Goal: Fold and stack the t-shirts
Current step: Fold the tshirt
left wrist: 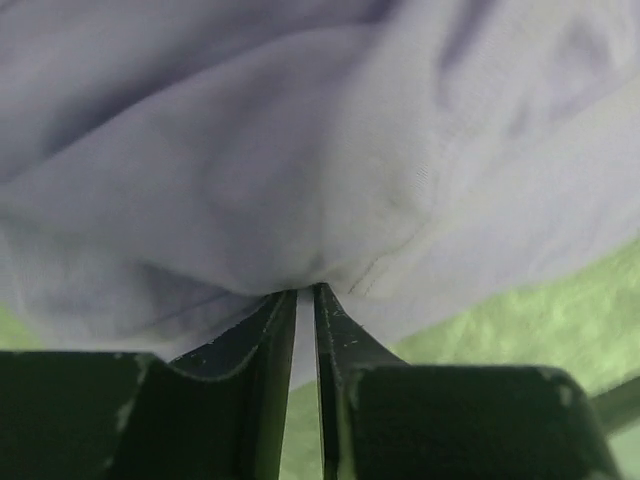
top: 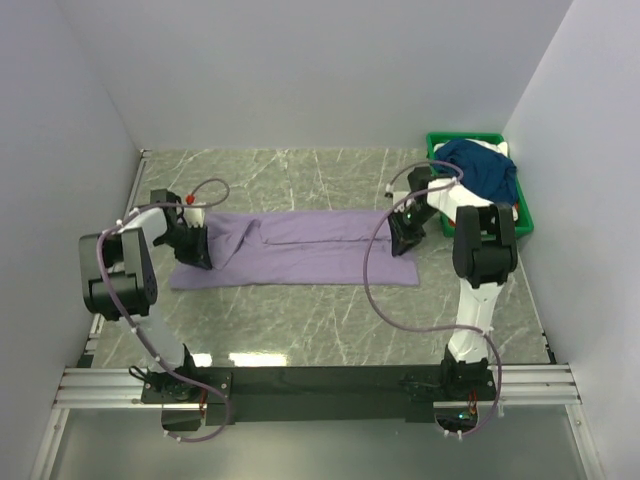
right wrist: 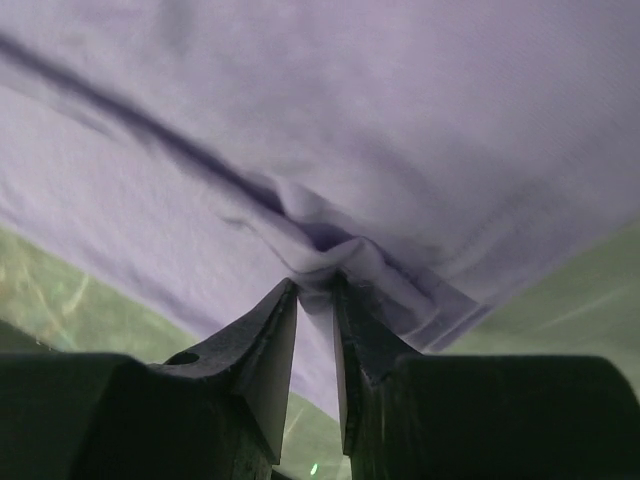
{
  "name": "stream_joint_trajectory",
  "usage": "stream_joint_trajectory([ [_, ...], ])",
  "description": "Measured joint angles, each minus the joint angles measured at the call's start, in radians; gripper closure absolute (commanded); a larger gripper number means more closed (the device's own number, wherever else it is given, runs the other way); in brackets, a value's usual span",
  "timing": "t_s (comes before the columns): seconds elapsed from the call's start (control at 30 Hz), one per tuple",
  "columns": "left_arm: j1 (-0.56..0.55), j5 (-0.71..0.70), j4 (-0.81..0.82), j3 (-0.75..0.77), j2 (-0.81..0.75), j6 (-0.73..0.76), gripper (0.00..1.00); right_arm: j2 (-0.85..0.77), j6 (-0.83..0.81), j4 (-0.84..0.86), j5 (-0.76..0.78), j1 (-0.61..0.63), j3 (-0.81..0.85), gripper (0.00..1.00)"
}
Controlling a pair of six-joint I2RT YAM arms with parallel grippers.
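Seen from above, my own wrists cover both sets of fingertips. My right arm cuts off part of the green bin (top: 436, 143), where a navy t-shirt (top: 485, 165) is heaped over white cloth (top: 507, 150) I can't identify. Up close, my left gripper (left wrist: 305, 293) is clenched on the left end of the lavender t-shirt (top: 300, 250), and my right gripper (right wrist: 315, 286) pinches a bunched fold at its right end. The shirt lies in a long band across the marble table (top: 300, 330), with bare tabletop in front of it and behind it and walls close on both sides.
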Motion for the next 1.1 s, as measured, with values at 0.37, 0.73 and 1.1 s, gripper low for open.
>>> stream_joint_trajectory([
  [0.37, -0.111, -0.17, 0.011, 0.935, 0.589, -0.026, 0.69, -0.279, 0.01, -0.037, -0.18, 0.395, -0.399, 0.71],
  [0.73, -0.146, -0.09, 0.169, 0.594, 0.201, -0.143, 0.67, -0.265, -0.011, -0.036, -0.061, 0.285, -0.084, 0.72],
  [1.1, -0.166, -0.057, 0.286, 0.266, 0.05, -0.32, 0.75, -0.026, -0.006, 0.029, -0.029, 0.328, -0.047, 0.79],
])
